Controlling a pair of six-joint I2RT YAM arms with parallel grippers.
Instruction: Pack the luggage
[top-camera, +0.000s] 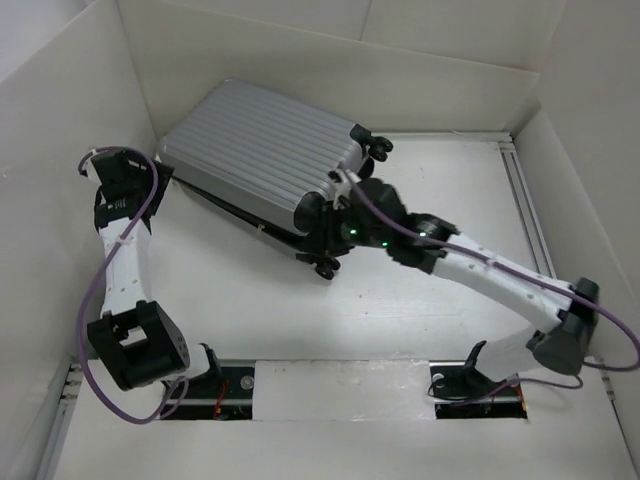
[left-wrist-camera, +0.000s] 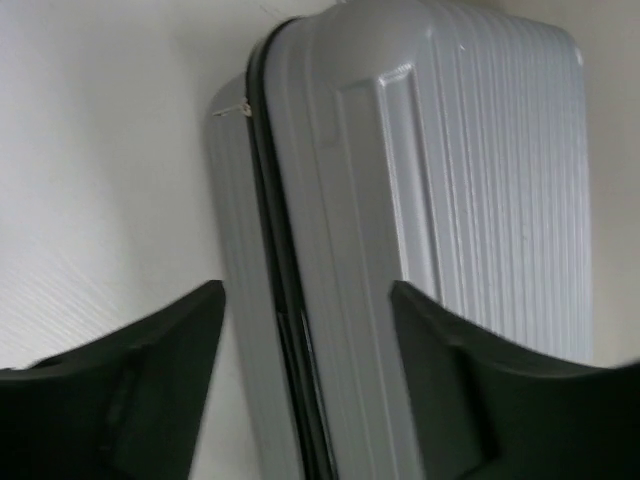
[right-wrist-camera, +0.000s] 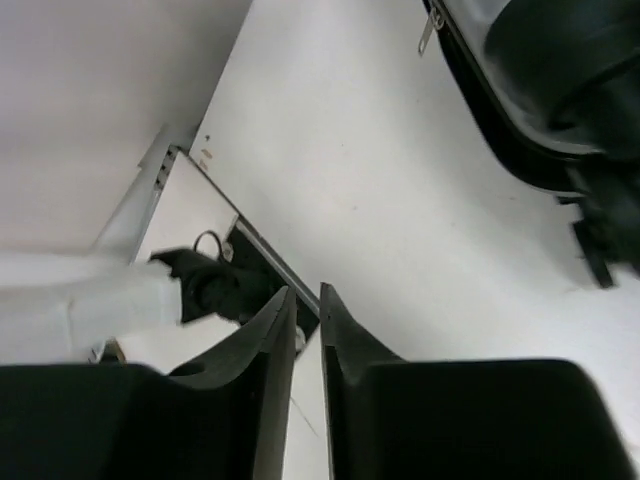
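Observation:
The luggage (top-camera: 265, 150) is a ribbed silver-grey suitcase lying flat at the back left of the table, its lid down on a thin dark seam. My left gripper (top-camera: 135, 185) sits at its left end. In the left wrist view that gripper (left-wrist-camera: 308, 292) is open, and the luggage (left-wrist-camera: 480, 150) edge and seam run between its spread fingers. My right gripper (top-camera: 335, 235) is at the wheel end. In the right wrist view its fingers (right-wrist-camera: 272, 330) stand a narrow slit apart with nothing between them, and the luggage (right-wrist-camera: 470, 70) with a black wheel (right-wrist-camera: 560, 50) is at the upper right.
White walls enclose the table on the left, back and right. A metal rail (top-camera: 525, 200) runs along the right side. The arm mounts (top-camera: 225, 390) (top-camera: 470, 385) sit in slots at the near edge. Another black wheel (top-camera: 378, 145) sticks out at the luggage's far right corner.

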